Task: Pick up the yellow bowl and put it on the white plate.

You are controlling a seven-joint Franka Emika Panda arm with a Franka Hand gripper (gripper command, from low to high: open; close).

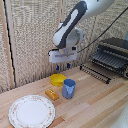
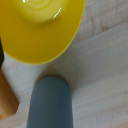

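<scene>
The gripper [image 1: 63, 66] hangs over the yellow bowl [image 1: 58, 79] with fingers apart and empty, bowl on the table behind the blue cup [image 1: 69, 88], so it should straddle the rim, clear of that cup.

I see a small round bright-yellow plastic bowl [image 1: 58, 79], a blue plastic cup [image 1: 69, 88] and a small orange-yellow rectangular block [image 1: 52, 94] on my pale wooden table [image 1: 100, 102]. The large round white dinner plate [image 1: 32, 111] carries a thin reddish-brown patterned rim. My white boxy gripper [image 1: 63, 66] has dark blue fingers.
</scene>
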